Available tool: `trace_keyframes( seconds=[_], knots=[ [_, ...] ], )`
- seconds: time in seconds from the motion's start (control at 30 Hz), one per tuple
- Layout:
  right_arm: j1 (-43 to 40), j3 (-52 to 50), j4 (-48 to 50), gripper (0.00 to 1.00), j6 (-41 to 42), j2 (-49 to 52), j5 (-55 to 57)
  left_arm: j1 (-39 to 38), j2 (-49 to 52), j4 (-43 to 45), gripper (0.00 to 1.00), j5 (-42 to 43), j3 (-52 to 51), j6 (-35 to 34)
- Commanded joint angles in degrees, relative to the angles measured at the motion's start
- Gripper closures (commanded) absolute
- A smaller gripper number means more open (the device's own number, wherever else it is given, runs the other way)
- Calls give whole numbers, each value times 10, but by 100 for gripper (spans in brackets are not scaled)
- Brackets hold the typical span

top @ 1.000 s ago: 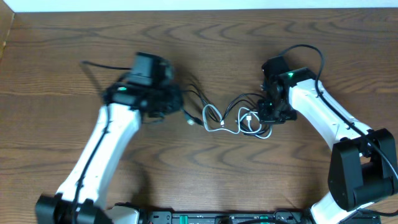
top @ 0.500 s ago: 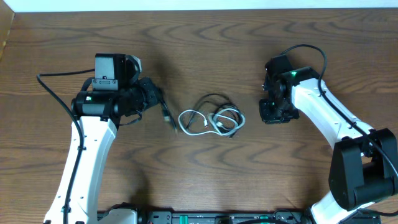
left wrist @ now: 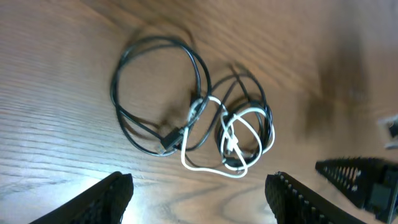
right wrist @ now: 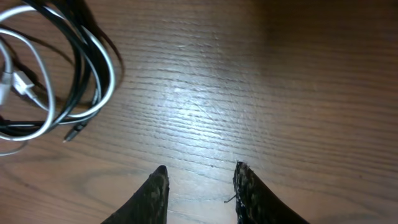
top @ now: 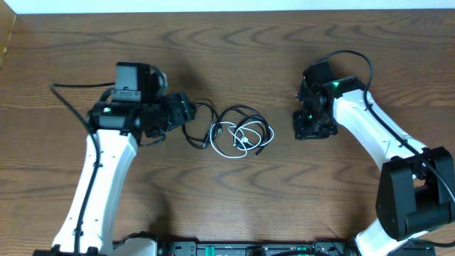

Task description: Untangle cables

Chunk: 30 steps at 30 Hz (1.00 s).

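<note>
The cables lie in a loose tangle on the wooden table between my two arms. A black cable (top: 201,125) (left wrist: 155,93) forms a wide loop on the left side of the tangle. A white cable (top: 242,139) (left wrist: 239,140) coils with more black cord on the right side. My left gripper (top: 190,119) (left wrist: 199,190) is open just left of the tangle, with only bare wood between its fingers. My right gripper (top: 304,131) (right wrist: 200,180) is open to the right of the tangle and holds nothing. In the right wrist view the cables (right wrist: 56,74) sit up and to the left of its fingertips.
The brown wooden table (top: 234,57) fills most of the overhead view. A thick black robot cable (top: 348,60) arcs over my right arm, and another (top: 75,85) trails behind my left arm. My right gripper's tip (left wrist: 364,177) shows in the left wrist view.
Both grippers have opened and let the cables go. The tangle now lies on the table left of my right gripper. My left arm swung left, then came back right to the tangle's edge.
</note>
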Motion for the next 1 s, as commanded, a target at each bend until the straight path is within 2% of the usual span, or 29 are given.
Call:
trace_keyframes(
  seconds=[0.0,0.17,0.23,0.37,0.47,0.5,0.63,0.7,0.8,0.97],
  knots=[
    [2,-1,3,68,-5,3,-24,-51,35,0,27,-1,4,10],
    [2,-1,3,66,-5,3,-26,-127,103,54,27,-1,4,53],
    [2,-1,2,65,-5,3,-26,-163,150,90,27,-1,4,91],
    [2,-1,3,65,-5,3,-26,-188,190,124,27,-1,4,94],
    [2,-1,3,65,-5,3,-26,-200,205,154,55,-1,4,93],
    [2,-1,3,65,-5,3,-26,-204,207,167,60,-1,4,93],
    [2,-1,3,65,-5,3,-26,-223,209,227,59,-15,4,93],
    [2,-1,2,65,-5,3,-26,-227,210,221,49,-66,4,93],
    [2,-1,1,65,-6,3,-26,-226,221,199,49,-121,4,93],
    [2,-1,1,65,-6,3,-26,-226,247,189,49,-132,4,93]
  ],
)
